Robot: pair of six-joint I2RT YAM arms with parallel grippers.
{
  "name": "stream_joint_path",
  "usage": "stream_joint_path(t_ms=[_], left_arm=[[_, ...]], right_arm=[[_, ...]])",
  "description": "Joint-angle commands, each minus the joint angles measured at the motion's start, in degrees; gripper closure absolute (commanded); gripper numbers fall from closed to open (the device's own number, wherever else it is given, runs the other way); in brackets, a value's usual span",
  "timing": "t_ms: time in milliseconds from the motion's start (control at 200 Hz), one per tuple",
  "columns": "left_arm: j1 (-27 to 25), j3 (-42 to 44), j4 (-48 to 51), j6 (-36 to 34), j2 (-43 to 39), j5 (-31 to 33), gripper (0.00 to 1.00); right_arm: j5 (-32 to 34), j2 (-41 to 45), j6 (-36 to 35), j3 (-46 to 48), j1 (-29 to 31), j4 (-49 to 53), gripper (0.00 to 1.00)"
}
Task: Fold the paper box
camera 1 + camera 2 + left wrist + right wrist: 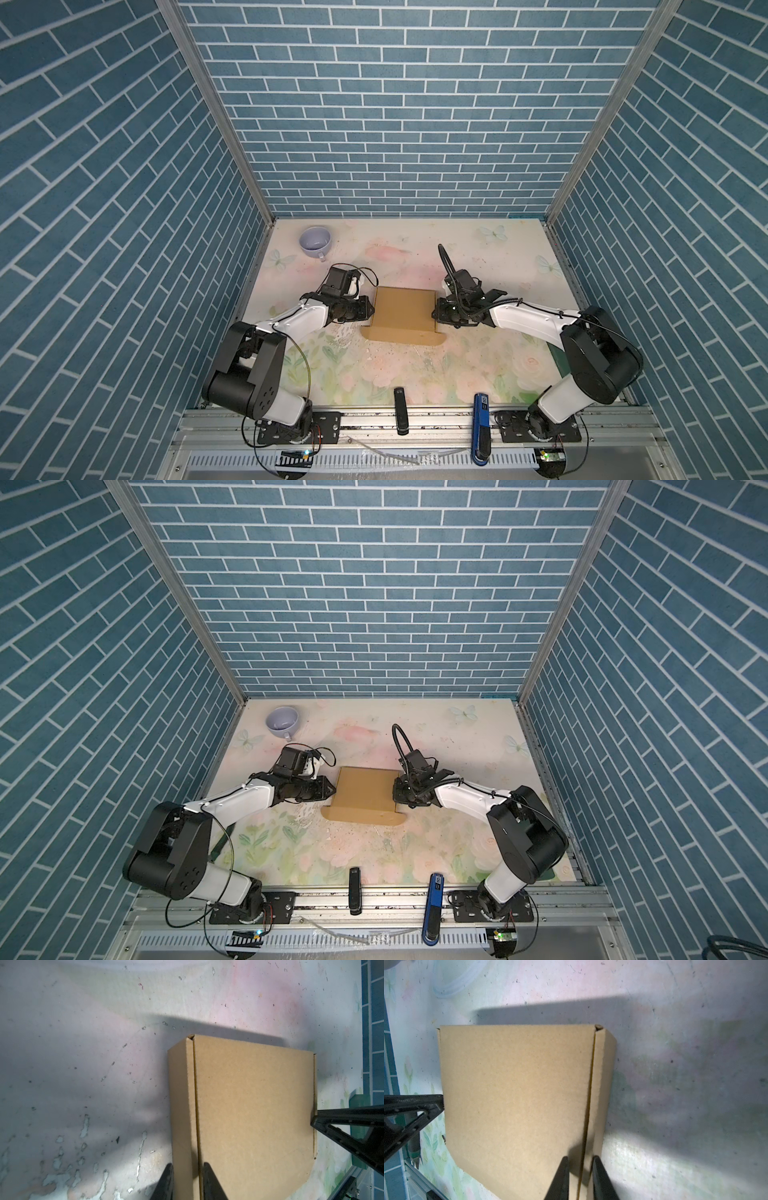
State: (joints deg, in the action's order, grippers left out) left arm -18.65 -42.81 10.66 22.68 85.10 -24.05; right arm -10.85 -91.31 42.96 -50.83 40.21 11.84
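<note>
The paper box (403, 316) (365, 791) lies mid-table, tan cardboard with its lid down and a front flap with rounded corners (401, 338) sticking out toward the near edge. My left gripper (371, 309) (332, 791) is at its left side. In the left wrist view that gripper (187, 1164) straddles the side wall of the box (249, 1105), one finger outside and one on the lid. My right gripper (434, 311) (395, 791) mirrors it on the right side. In the right wrist view that gripper (579, 1157) pinches the seam edge of the box (519, 1095).
A lavender cup (315, 242) (282, 721) stands at the back left. A black device (400, 409) and a blue one (481, 419) lie across the front rail. Blue brick walls close in the floral table (478, 365) on three sides.
</note>
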Motion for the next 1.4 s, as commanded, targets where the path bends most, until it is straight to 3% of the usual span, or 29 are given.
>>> stream_joint_path(t_ms=[0,1045,1390], left_arm=[[0.21,0.53,-0.13,-0.39,0.11,1.35,0.74],[-2.31,-0.32,-0.04,-0.97,2.09,2.63,0.77],[-2.30,0.14,-0.87,-0.68,2.53,2.96,0.81]], right_arm=[[-0.33,-0.87,-1.91,-1.90,-0.04,2.20,0.80],[-0.50,-1.69,-2.00,-2.25,-0.03,1.93,0.81],[0.94,1.66,-2.09,-2.60,-0.22,4.15,0.77]])
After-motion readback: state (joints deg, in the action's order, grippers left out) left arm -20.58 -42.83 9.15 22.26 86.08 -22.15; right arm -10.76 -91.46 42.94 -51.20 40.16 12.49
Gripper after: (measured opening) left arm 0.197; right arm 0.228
